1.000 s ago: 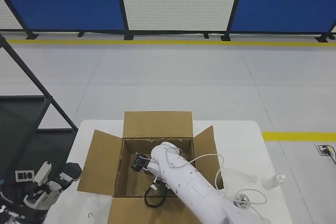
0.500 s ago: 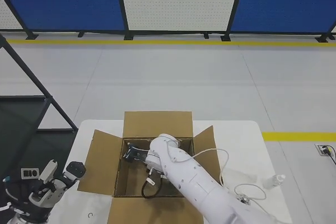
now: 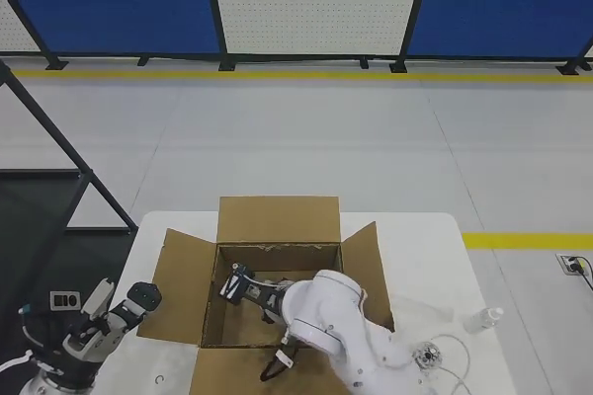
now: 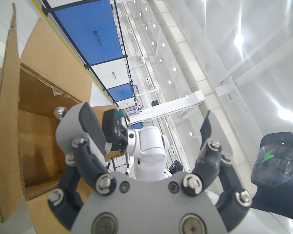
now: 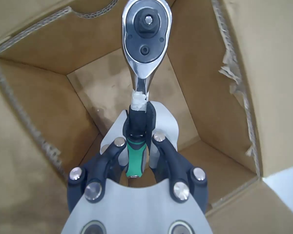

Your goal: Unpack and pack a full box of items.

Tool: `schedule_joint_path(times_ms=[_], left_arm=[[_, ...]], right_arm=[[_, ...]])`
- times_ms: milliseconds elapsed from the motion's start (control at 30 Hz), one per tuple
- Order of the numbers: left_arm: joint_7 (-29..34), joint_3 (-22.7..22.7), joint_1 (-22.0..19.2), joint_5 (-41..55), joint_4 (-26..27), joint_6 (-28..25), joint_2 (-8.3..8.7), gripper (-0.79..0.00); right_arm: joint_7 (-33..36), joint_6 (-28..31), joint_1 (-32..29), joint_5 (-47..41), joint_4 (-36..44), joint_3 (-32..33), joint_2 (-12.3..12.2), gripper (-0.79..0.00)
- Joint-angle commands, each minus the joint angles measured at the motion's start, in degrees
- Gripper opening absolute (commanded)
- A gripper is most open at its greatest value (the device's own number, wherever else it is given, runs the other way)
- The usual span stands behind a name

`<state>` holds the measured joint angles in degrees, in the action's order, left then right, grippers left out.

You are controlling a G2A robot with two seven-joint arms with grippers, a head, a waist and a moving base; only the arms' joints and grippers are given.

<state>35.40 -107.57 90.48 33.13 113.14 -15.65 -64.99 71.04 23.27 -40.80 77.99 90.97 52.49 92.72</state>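
I'm keeping R gripper point(image 5: 139, 118) clamped on the ratchet point(image 5: 146, 32), over the box point(image 3: 277, 219), above its bare floor. L gripper point(image 4: 147, 120) is hanging wide open, left of box. Bottle point(image 3: 482, 320) is lying out at right, so prob. repacking's mostly remaining.

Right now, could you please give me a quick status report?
Right gripper shut on ratchet wrench, above box. Left gripper open, empty, beside box. Box walls close by.

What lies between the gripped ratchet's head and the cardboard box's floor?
Nothing. In the right wrist view, the chrome ratchet wrench with green-black handle, clamped in the right end effector, hangs above bare floor of the brown cardboard box.
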Motion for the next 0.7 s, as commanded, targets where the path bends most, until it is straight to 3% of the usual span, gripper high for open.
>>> schedule_joint_path(times_ms=[0,533,667], left_arm=[[-0.1,0.0,-0.1,-0.1,-0.1,0.1,0.00,0.000],[-0.2,0.0,-0.1,-0.4,-0.2,0.3,0.00,0.000],[0.8,1.7,0.3,-1.4,0.5,1.5,0.00,0.000]], right_arm=[[-1.0,-0.4,-2.7,0.7,4.4,1.6,-0.5,-0.785],[-3.1,-0.3,-4.6,1.9,6.5,2.1,-0.9,-0.785],[-4.7,-1.4,-5.3,2.9,12.3,2.4,-1.1,-0.785]])
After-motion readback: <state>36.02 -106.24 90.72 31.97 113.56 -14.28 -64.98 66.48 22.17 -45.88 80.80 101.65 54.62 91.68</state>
